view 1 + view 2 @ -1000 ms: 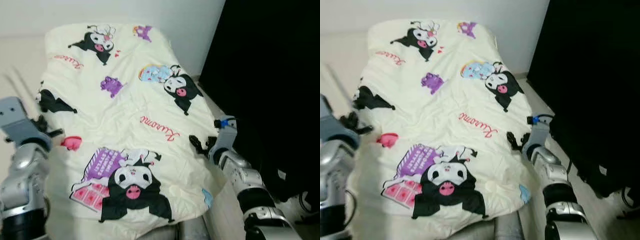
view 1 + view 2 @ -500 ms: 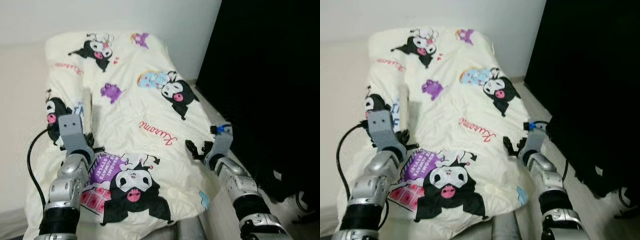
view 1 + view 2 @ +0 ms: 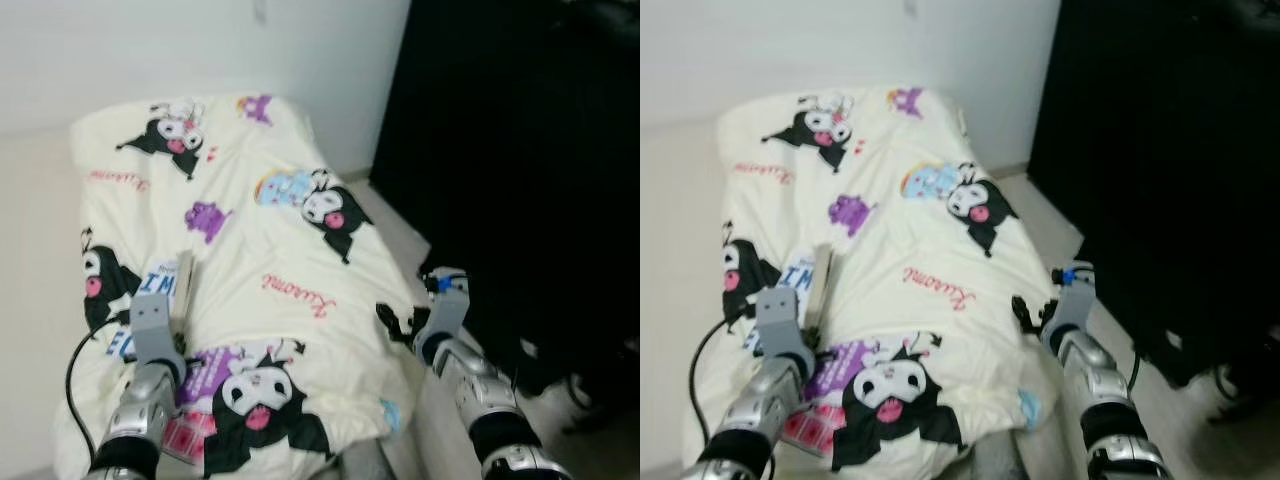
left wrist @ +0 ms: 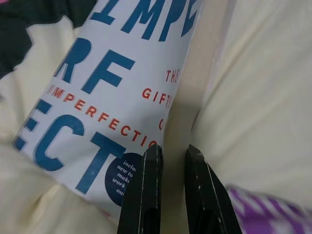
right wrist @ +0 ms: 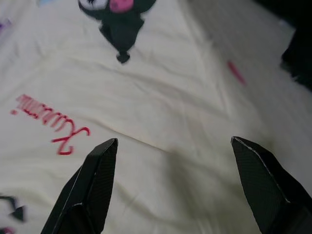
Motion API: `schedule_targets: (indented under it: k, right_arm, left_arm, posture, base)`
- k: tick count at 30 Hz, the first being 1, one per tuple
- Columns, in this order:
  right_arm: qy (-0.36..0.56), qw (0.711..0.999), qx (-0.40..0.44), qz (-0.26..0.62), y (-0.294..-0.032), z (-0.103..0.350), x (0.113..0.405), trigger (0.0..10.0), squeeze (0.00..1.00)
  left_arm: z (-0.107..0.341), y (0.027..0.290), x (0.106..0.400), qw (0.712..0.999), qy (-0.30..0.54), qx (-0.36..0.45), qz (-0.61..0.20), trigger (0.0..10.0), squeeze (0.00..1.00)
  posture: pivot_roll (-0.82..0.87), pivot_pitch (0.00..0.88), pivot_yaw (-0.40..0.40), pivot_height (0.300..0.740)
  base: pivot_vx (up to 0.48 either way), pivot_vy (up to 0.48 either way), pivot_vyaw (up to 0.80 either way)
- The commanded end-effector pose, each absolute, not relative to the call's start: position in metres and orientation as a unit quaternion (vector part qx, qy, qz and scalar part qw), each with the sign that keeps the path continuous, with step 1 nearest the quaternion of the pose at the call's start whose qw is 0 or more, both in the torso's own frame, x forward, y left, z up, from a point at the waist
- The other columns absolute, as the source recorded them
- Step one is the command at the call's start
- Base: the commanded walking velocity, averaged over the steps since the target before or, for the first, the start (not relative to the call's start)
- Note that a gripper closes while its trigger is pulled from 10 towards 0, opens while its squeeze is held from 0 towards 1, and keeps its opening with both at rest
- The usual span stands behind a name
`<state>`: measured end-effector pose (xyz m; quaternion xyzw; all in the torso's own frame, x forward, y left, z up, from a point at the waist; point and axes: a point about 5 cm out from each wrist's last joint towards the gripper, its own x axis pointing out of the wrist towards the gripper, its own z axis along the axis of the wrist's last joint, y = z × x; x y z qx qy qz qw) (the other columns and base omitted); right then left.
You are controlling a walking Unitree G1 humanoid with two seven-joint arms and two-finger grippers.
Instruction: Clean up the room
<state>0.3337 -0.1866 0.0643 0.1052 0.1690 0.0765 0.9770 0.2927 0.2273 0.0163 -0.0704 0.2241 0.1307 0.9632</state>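
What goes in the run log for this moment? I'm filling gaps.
left end effector: pinching book edge on bedspread | right end effector: open above bedspread

Soft, even indoor light; slight overall blur, deep unlit black at right.

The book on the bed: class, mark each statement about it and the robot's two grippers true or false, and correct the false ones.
1. The book has a white cover with blue lettering. True.
2. The left gripper has its jaws nearly closed around the book's page edge. True.
3. The right gripper is clamped on the bedspread. False: its jaws are wide open above the bedspread, holding nothing.
4. The bedspread is plain grey. False: it is cream with black-and-white cartoon characters and red script.
5. The book lies on the floor beside the bed. False: it lies on the bedspread, on the robot's left side.
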Motion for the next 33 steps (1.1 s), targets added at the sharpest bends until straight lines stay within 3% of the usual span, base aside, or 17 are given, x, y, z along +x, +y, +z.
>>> schedule_targets:
  k: [1,16,24,33]
  right_arm:
    - [0.172,0.976,0.107,0.075,-0.188,0.059,0.33,10.0,0.0]
    - [0.153,0.981,0.096,0.068,-0.192,0.065,0.333,10.0,0.0]
    - [0.149,0.982,0.097,0.065,-0.192,0.064,0.332,10.0,0.0]
    - [0.137,0.984,0.098,0.064,-0.193,0.068,0.334,10.0,0.0]
  left_arm:
    - [-0.02,0.233,0.259,0.937,0.301,-0.092,0.153,10.0,0.0]
    - [-0.064,0.247,0.194,0.896,0.402,-0.052,0.182,10.0,0.0]
    - [-0.073,0.255,0.174,0.881,0.431,-0.039,0.191,10.0,0.0]
    - [-0.075,0.254,0.172,0.879,0.435,-0.042,0.191,10.0,0.0]
  posture:
    - [-0.18,0.116,-0.032,0.64]
    - [-0.18,0.116,-0.023,0.705]
    - [-0.18,0.113,-0.019,0.74]
    - [-0.19,0.11,-0.021,0.74]
  base:
    - [0.0,0.0,0.0]
    - [0.0,0.0,0.0]
    - [0.0,0.0,0.0]
    - [0.0,0.0,0.0]
